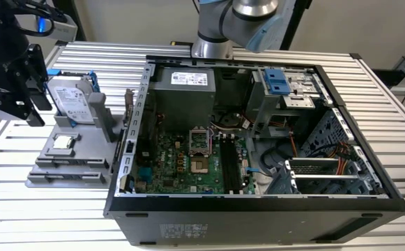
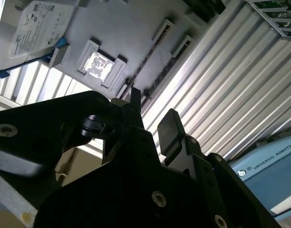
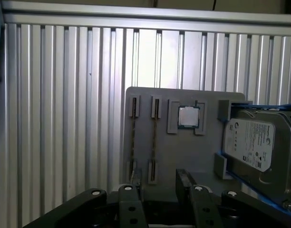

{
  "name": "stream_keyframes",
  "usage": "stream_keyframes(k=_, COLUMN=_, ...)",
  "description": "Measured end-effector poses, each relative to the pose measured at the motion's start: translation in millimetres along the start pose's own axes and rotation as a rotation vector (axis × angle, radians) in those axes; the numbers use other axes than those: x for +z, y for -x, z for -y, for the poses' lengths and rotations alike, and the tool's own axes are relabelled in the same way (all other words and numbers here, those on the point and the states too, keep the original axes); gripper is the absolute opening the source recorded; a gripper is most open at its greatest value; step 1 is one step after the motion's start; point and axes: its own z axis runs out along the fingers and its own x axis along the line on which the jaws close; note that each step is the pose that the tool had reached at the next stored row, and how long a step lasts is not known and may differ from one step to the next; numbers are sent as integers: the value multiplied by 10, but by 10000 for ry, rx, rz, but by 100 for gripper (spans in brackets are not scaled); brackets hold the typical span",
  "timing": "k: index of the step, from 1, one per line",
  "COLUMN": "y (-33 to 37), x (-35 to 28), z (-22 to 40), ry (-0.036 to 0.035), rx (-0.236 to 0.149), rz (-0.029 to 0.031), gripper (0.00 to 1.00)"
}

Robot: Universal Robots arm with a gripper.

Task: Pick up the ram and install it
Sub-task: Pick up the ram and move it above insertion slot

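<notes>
The ram shows as two thin dark sticks standing on edge in the slots of a grey holder (image 3: 183, 152): one stick (image 3: 132, 140) and its neighbour (image 3: 154, 140) in the first wrist view. In the second wrist view a stick (image 2: 148, 59) is a dark line. My black gripper (image 3: 157, 185) hangs above the holder's slot end, open, with nothing between its fingers (image 2: 171, 126). In the exterior view the gripper (image 1: 38, 110) is at the far left, beside the holder (image 1: 62, 157).
The holder also carries a silver hard drive (image 1: 70, 99) in a blue frame and a small square processor (image 1: 64, 141). An open computer case (image 1: 258, 209) lies at the exterior view's right, its motherboard (image 1: 188, 162) with black memory slots (image 1: 231, 162) exposed. Ribbed aluminium table (image 3: 64, 118) all around.
</notes>
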Motion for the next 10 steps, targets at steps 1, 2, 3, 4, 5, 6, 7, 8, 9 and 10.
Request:
stream_keyframes(k=1, y=0, x=6, z=0, ry=-1, rx=0, rz=-2, gripper=100)
stream_keyframes(k=2, y=0, x=12, z=0, ry=0, rx=0, rz=-6, gripper=100)
stream_keyframes(k=3, y=0, x=17, z=0, ry=0, rx=0, rz=-9, gripper=100)
stream_keyframes(k=4, y=0, x=23, z=0, ry=0, rx=0, rz=-11, gripper=100)
stream_keyframes(k=5, y=-1, x=30, z=0, ry=0, rx=0, rz=-14, gripper=100)
stream_keyframes(k=6, y=-1, x=37, z=0, ry=0, rx=0, rz=-17, gripper=100)
stream_keyframes(k=7, y=-1, x=45, z=0, ry=0, rx=0, rz=-18, gripper=100)
stream_keyframes(k=8, y=-1, x=52, z=0, ry=0, rx=0, rz=-19, gripper=100)
stream_keyframes(k=9, y=-1, x=60, z=0, ry=-1, rx=0, rz=-19, gripper=100)
stream_keyframes(k=10, y=-2, x=69, z=0, ry=0, rx=0, rz=-19, gripper=100)
